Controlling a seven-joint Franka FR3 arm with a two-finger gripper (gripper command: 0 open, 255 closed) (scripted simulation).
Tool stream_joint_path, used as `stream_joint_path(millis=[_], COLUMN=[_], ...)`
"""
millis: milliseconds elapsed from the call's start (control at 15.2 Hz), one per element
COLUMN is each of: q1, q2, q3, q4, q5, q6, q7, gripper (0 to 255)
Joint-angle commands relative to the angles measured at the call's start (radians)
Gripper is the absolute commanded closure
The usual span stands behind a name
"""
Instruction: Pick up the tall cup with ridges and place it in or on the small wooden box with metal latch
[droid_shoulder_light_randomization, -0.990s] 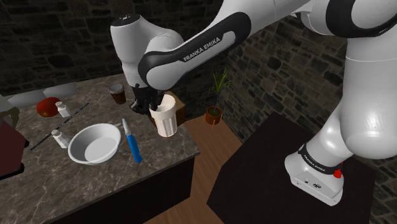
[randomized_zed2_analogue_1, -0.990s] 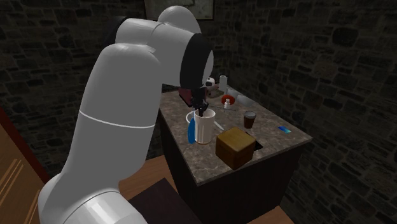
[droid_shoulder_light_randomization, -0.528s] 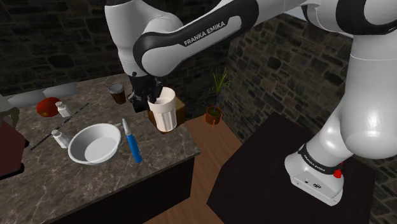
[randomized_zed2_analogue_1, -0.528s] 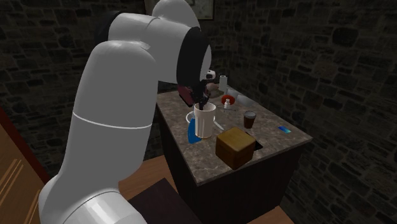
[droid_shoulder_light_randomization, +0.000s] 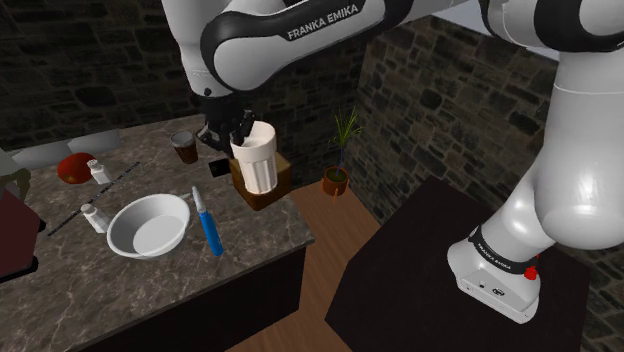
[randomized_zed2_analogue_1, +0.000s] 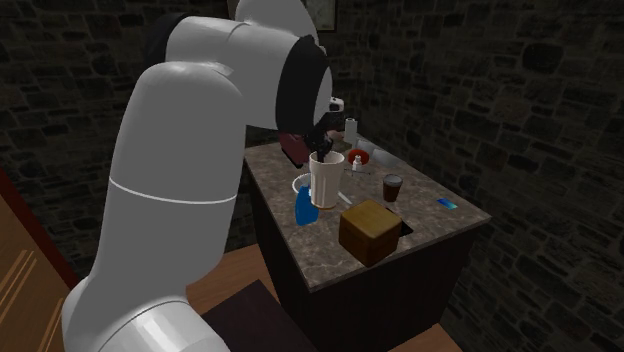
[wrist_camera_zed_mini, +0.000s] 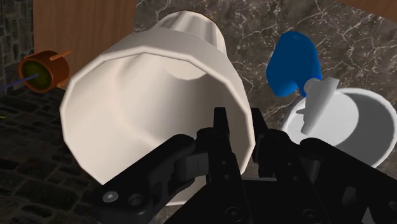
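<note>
Pinching rim of tall ridged cup (droid_shoulder_light_randomization: 257, 165) with claw (droid_shoulder_light_randomization: 240, 128), one finger inside, one outside. Hanging clear of surface (droid_shoulder_light_randomization: 250, 240), near wooden box (randomized_zed2_analogue_1: 371, 230). Risk of slipping from rim-only pinch, or clipping wooden box edge if low.

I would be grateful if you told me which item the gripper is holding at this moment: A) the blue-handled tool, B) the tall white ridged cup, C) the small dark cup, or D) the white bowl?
B: in the wrist view the gripper has its black fingers clasped on the rim of the tall white ridged cup, while the white bowl and the blue-handled tool lie apart from it on the counter.
</note>
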Motion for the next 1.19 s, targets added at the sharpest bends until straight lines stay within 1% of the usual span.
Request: stream_joint_path(millis=[0, 264, 462, 660, 792, 1122], q1=[-0.016, -0.041, -0.053, -0.055, -0.046, -0.062], q2=[0.017, 0.078, 0.14, 0.224, 0.297, 0.285], q3=[-0.01, -0.032, -0.05, -0.069, -0.083, -0.082], q4=[0.053, 0.191, 0.322, 0.493, 0.638, 0.549], q5=[0.0, -0.007, -0.016, -0.027, -0.037, -0.037], q6=[-0.032, -0.102, -0.166, -0.246, -0.313, -0.238], q7=[-0.037, -0.112, -0.169, -0.227, -0.268, -0.256], gripper=[255, 255, 255, 255, 255, 255])
